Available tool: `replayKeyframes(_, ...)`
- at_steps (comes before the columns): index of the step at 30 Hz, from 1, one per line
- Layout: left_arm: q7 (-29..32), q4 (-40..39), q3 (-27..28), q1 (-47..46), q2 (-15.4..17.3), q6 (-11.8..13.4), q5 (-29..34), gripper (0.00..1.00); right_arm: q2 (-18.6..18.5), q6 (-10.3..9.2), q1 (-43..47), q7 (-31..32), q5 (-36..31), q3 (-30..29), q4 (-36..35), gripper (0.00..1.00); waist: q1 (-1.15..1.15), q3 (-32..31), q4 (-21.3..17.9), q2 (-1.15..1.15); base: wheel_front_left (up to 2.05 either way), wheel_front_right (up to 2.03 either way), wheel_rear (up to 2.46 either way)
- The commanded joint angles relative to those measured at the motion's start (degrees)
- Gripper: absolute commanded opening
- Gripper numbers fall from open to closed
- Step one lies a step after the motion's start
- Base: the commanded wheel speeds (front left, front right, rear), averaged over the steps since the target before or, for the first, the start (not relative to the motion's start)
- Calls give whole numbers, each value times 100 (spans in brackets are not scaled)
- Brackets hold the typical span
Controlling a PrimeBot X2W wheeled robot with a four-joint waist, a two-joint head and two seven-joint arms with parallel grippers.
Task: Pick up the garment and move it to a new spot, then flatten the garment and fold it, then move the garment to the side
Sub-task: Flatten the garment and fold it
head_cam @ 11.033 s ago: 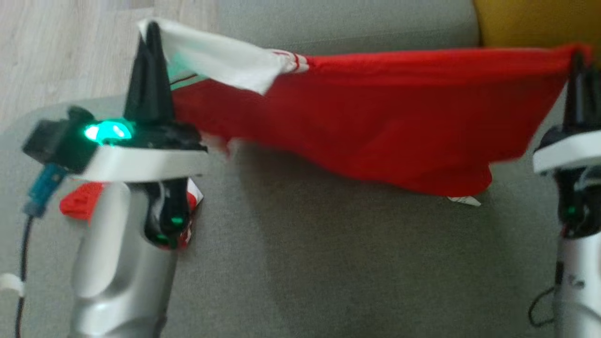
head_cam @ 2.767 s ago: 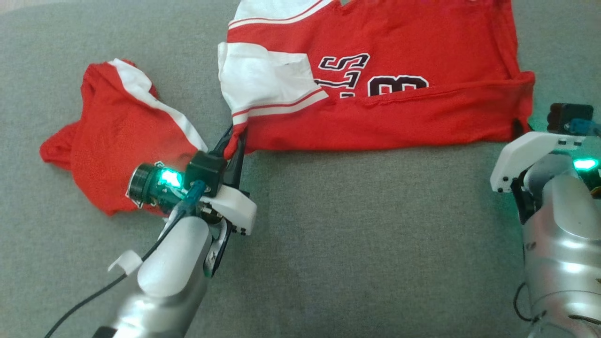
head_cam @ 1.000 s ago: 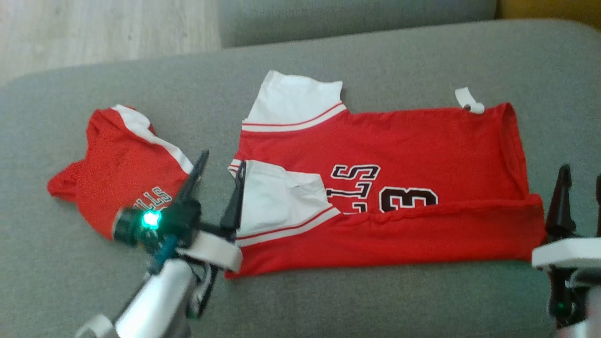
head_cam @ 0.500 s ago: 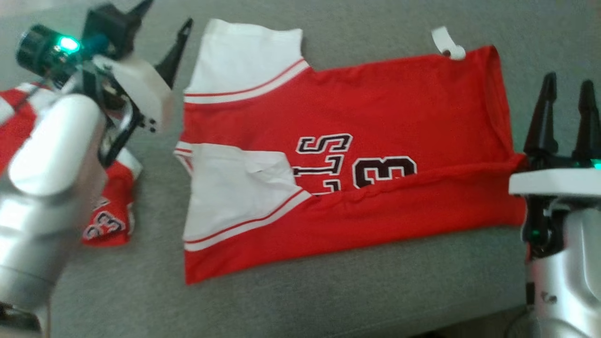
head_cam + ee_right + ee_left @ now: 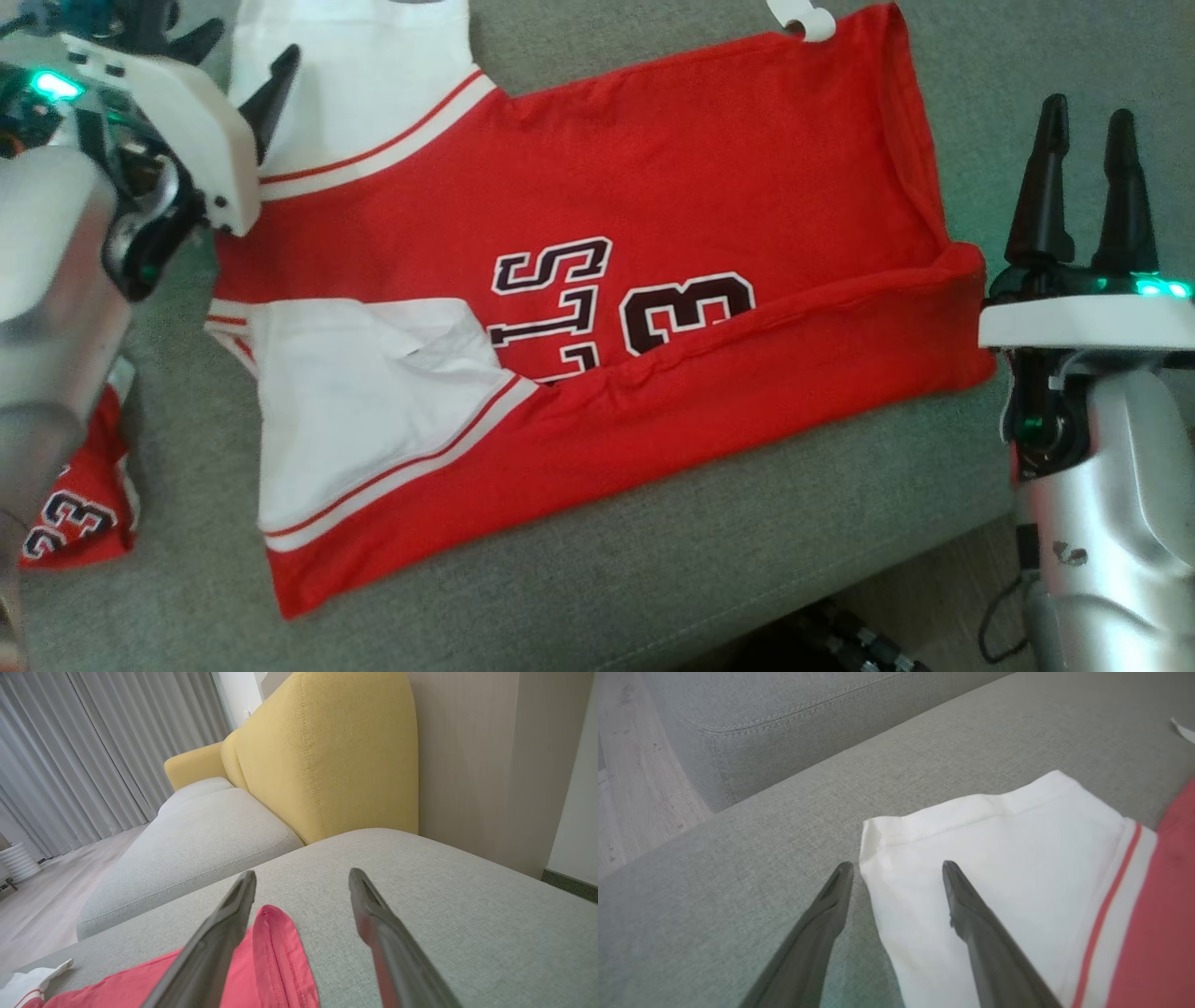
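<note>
The garment (image 5: 691, 177), a red jersey with white sleeves and dark number lettering, lies spread on the grey sofa cushion (image 5: 579, 579). Its near long edge is folded up over the lettering. At the upper left, my left gripper (image 5: 247, 56) is open over the far white sleeve (image 5: 355, 84). In the left wrist view the left gripper (image 5: 897, 865) straddles the side edge of that sleeve (image 5: 1017, 858) near its corner, one finger over cloth, one over cushion. My right gripper (image 5: 1088, 110) stands open just right of the hem end. The right wrist view shows it (image 5: 302, 873) above the red hem corner (image 5: 280, 952).
A second red garment (image 5: 75, 513) lies crumpled at the lower left, partly behind my left forearm. A white tag (image 5: 803, 19) sticks out at the jersey's far edge. The cushion's front edge drops to the floor (image 5: 934, 607) at lower right. A yellow backrest (image 5: 327, 756) rises beyond.
The head view has swung nearer and to the right. My left gripper has gone from the near sleeve up to the far sleeve's corner, now open. The right gripper is now open by the hem.
</note>
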Motion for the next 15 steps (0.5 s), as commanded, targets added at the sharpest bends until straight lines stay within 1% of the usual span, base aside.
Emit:
replayKeyframes(1, 3, -28, 142, -406, 276, 11, -62, 100, -39, -5, -117, -55, 65, 94, -117, 100, -1, 84, -86, 0, 0, 0, 0)
replayKeyframes(8, 55, 355, -218, -682, 390, 11, -318, 100, -39, -5, -101, -61, 179, 139, -173, 100, -1, 187, -233, 0, 0, 0, 0)
replayKeyframes(9, 100, 402, -354, -721, 462, 10, -375, 100, -39, -5, -97, -61, 189, 154, -182, 100, -1, 205, -293, 0, 0, 0, 0)
replayKeyframes(12, 215, 404, -533, -743, 531, 10, -554, 100, -39, -5, -75, -61, 176, 116, -226, 100, -1, 219, -331, 0, 0, 0, 0)
replayKeyframes(15, 412, 349, -654, -753, 560, 10, -861, 100, -39, -5, -50, -61, 164, 57, -271, 100, -1, 255, -346, 0, 0, 0, 0)
